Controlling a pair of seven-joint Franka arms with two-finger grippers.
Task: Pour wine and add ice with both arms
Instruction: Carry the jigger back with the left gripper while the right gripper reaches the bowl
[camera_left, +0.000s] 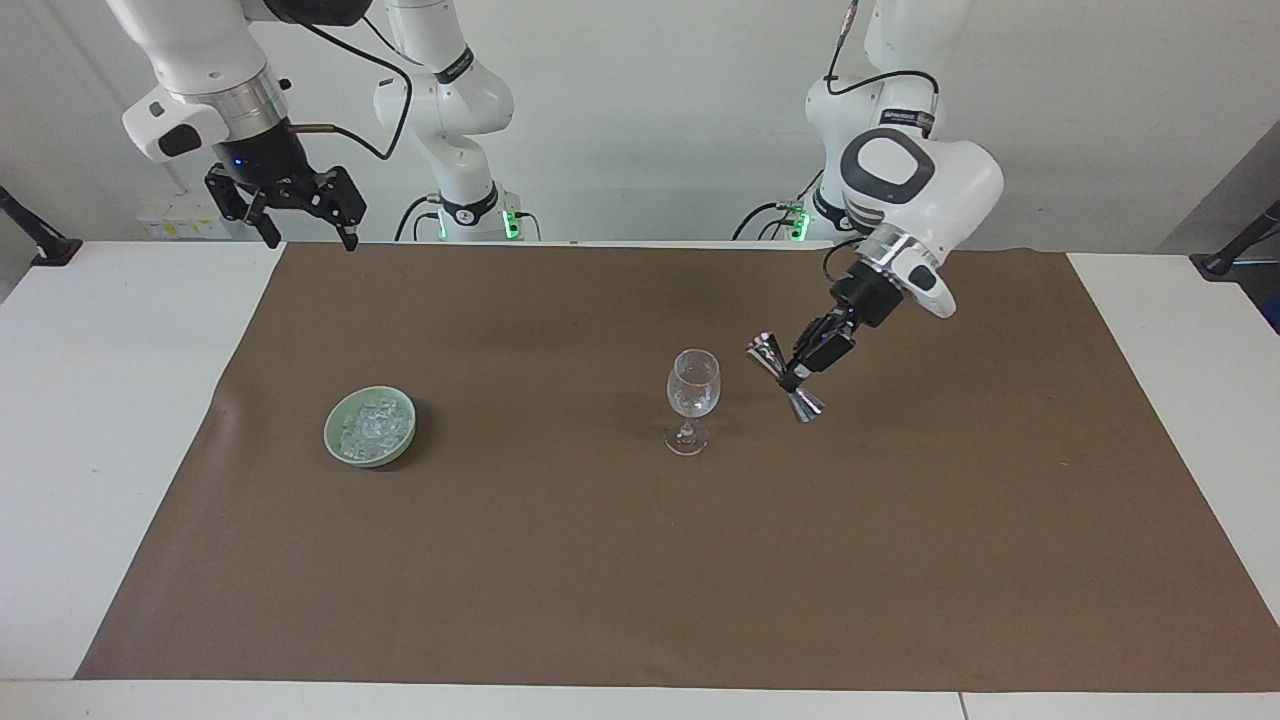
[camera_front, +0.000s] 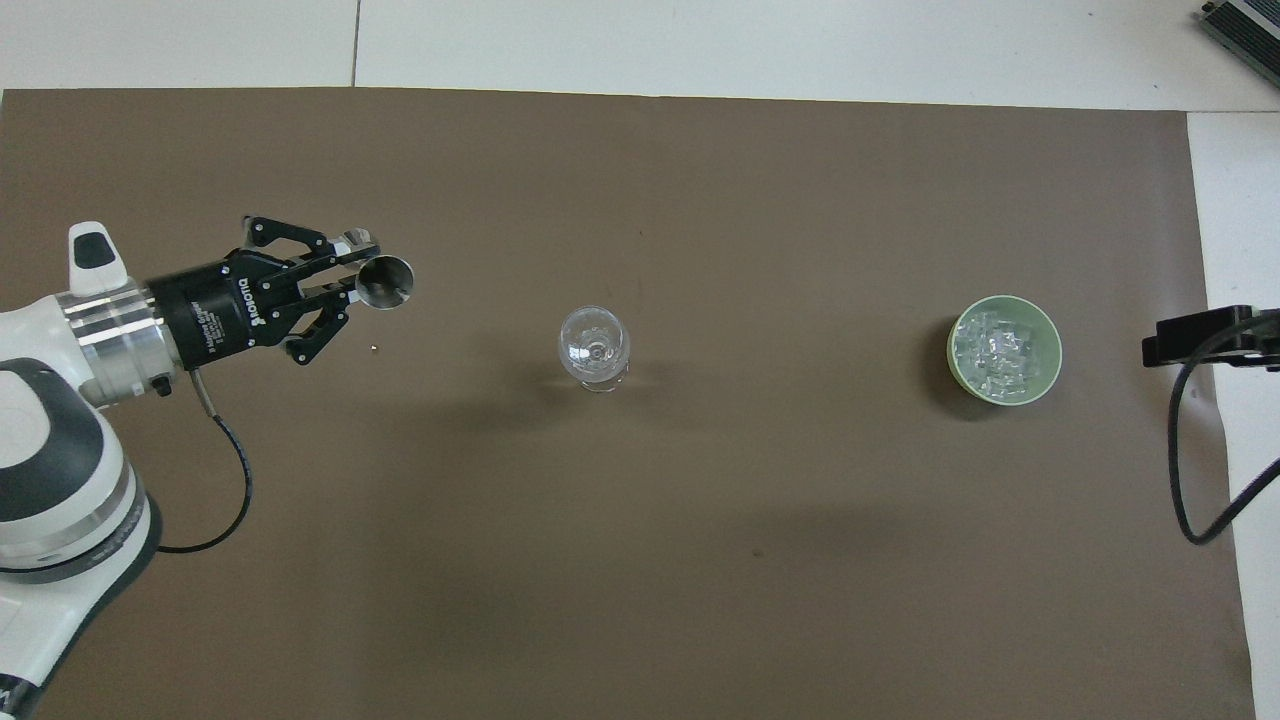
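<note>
A clear stemmed wine glass (camera_left: 692, 395) stands upright mid-mat; it also shows in the overhead view (camera_front: 594, 348). My left gripper (camera_left: 797, 377) is shut on a silver double-cone jigger (camera_left: 785, 375), held tilted above the mat beside the glass, toward the left arm's end. It also shows in the overhead view (camera_front: 352, 284) with the jigger (camera_front: 384, 282). The ice (camera_left: 372, 425) fills a pale green bowl (camera_left: 331, 436) toward the right arm's end; the overhead view shows the ice (camera_front: 1003, 350) and the bowl (camera_front: 953, 350). My right gripper (camera_left: 308, 235) waits open, raised over the mat's edge at the right arm's end.
A brown mat (camera_left: 600, 560) covers most of the white table (camera_left: 110, 450). A black cable (camera_front: 1190, 470) hangs from the right gripper's black part (camera_front: 1200, 335) at the view's edge.
</note>
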